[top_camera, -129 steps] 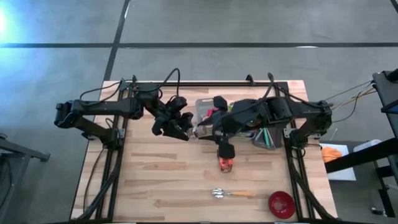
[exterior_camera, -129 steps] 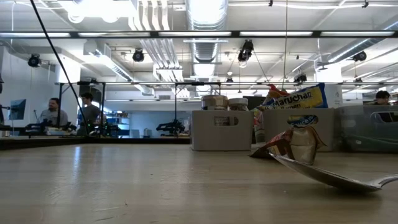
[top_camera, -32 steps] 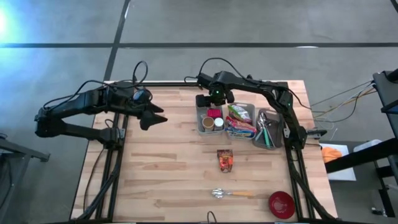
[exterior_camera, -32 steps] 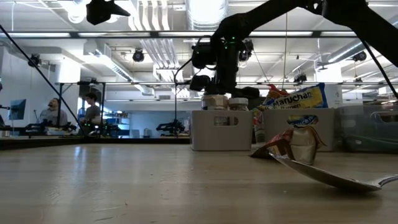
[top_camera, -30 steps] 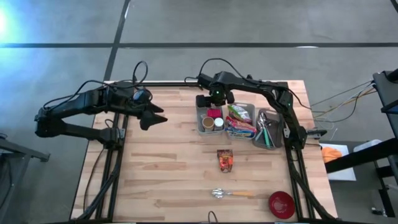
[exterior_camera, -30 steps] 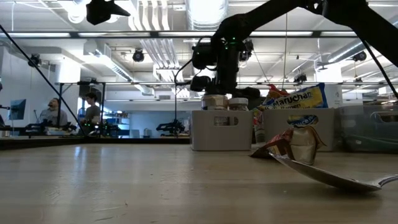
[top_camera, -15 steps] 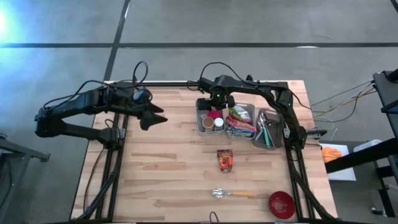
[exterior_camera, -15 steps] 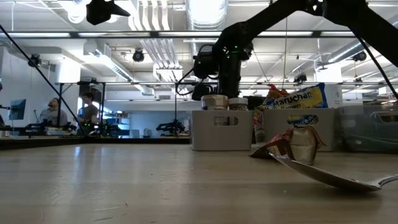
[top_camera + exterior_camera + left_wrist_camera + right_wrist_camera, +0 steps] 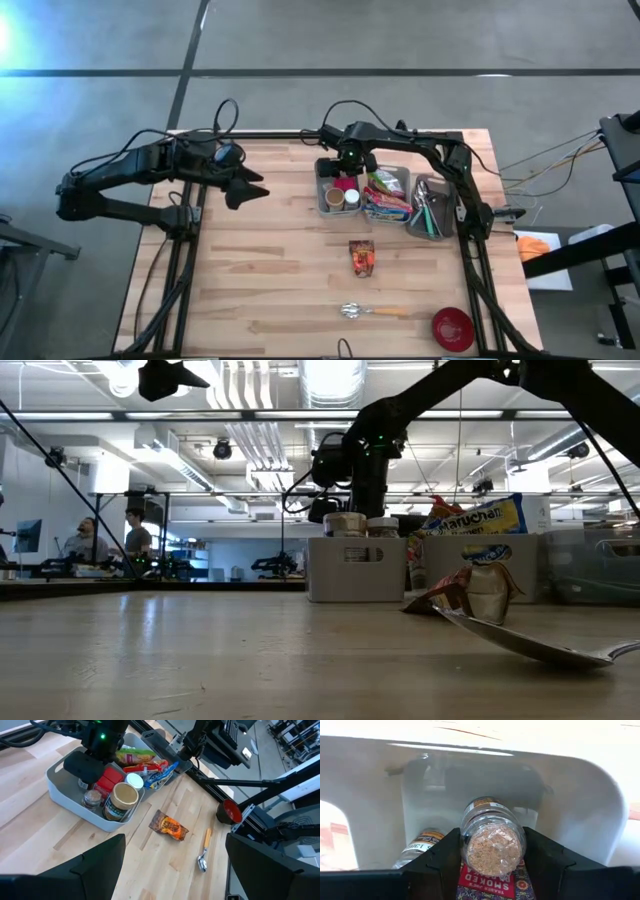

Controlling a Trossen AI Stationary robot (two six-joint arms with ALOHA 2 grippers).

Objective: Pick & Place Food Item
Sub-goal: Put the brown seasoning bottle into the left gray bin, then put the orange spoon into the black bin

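Right between the fingers of the right gripper [image 9: 493, 851] we've got a spice jar [image 9: 487, 820]. The gripper is closed on it at medium width, with both fingers touching the glass. The jar's long axis runs the same way the fingers point, straight away from the wrist. Its flake-filled end faces back at the wrist and the other end points down into the jar bin [image 9: 580, 795].

So the key relation here is that the jar is in the gripper, directly over that bin, and any move starts from there.

Just beyond the held jar there's one red tin [image 9: 492, 879], and one more small jar [image 9: 420, 849] stands upright next to it. The left wrist view also shows one tan-lidded jar [image 9: 123, 800] and one white cap [image 9: 134, 781] in that bin.

Past the bin, on the worktop [image 9: 260, 280], there's one snack packet [image 9: 362, 257], then one spoon [image 9: 370, 312], then one red bowl [image 9: 452, 328]. There are three bins in total.

The left gripper [image 9: 247, 187] is spread wide and empty. It waits well off to the side, so the right arm is clearly the nearer one.
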